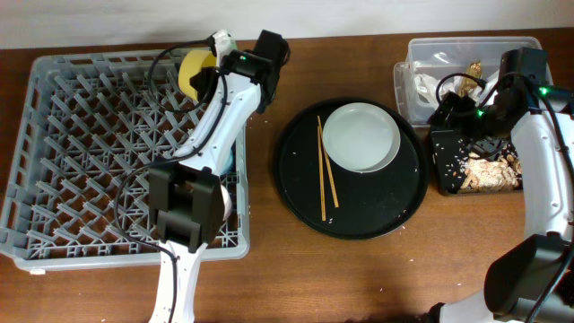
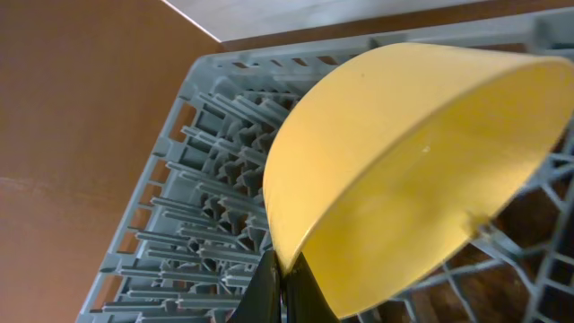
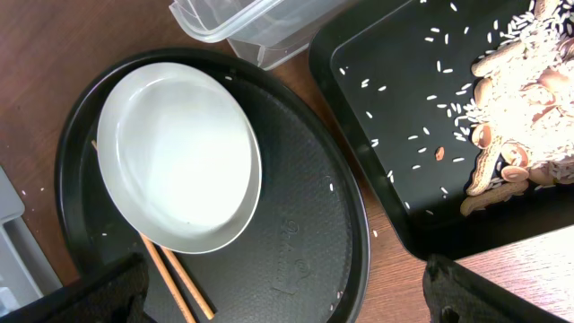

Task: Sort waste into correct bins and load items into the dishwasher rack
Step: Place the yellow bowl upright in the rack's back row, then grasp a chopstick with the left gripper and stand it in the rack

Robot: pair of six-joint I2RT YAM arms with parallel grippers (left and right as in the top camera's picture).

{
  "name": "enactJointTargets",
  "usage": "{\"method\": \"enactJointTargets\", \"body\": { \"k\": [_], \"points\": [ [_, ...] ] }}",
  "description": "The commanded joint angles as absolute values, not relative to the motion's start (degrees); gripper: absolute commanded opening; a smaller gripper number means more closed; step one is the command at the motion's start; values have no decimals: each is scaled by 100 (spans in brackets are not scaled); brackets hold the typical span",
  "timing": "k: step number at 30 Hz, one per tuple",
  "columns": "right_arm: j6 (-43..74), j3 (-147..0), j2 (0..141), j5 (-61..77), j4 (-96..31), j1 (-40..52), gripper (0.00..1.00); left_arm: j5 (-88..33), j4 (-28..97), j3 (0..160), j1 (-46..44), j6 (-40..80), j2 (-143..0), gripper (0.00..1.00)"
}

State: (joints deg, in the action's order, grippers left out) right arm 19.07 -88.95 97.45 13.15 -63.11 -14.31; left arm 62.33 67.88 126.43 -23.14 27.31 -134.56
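Left pincer (image 2: 282, 287) astride yellow bowl (image 2: 404, 170) rim

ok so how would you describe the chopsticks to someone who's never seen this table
Find the large round black tray in the middle of the table, just right of the grey rack. On it, along the left side of the pale plate-bowl, lie the chopsticks: two thin wooden sticks, the only long, slender things there.

Overhead top-down, wrists close, right shares round tray (image 1: 386, 211)
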Motion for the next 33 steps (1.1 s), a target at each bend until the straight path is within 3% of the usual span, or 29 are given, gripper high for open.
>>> {"method": "enactJointTargets", "body": {
  "k": [1, 3, 4, 6, 10, 14, 17, 20, 22, 27, 30, 33],
  "points": [
    [1887, -9002, 9767, 1345, -6329, -1428, 98, 5714, 6820, 12564, -2440, 2775, -13426, 0],
    [1887, -9002, 9767, 1345, -6329, -1428, 98, 5513, 6820, 12564, -2451, 2705, -13426, 0],
    [1887, -9002, 9767, 1345, -6326, -1428, 99, 5363, 6836, 12564, -2462, 2574, -13426, 10],
    [1887, -9002, 9767, 1345, -6326, -1428, 98, 5061, 6838, 12569, -2506, 2517, -13423, 44],
    [1887, -9002, 9767, 1345, -6326, -1428, 98, 3734, 6919, 12801, -2526, 2084, -13399, 56],
    [1887, -9002, 9767, 1345, -6329, -1428, 98, 2388, 7413, 13614, -2526, 1651, -13262, 57],
    [1887, -9002, 9767, 1345, -6329, -1428, 98, 152, 7854, 14151, -2536, 1009, -13004, 73],
    [1887, -9002, 9767, 1345, -6329, -1428, 98, -923, 8385, 13821, -2709, 1015, -13028, 74],
    [1887, -9002, 9767, 1345, -6329, -1428, 98, -923, 8294, 13229, -2945, 1015, -13030, 66],
    [1887, -9002, 9767, 1345, -6329, -1428, 98, -923, 7500, 11970, -3570, 1155, -13030, 57],
    [1887, -9002, 9767, 1345, -6326, -1428, 98, -781, 7098, 11408, -3767, 1293, -13030, 43],
    [1887, -9002, 9767, 1345, -6329, -1428, 99, -235, 6890, 11144, -3798, 1968, -13030, 41]
  ]
}}
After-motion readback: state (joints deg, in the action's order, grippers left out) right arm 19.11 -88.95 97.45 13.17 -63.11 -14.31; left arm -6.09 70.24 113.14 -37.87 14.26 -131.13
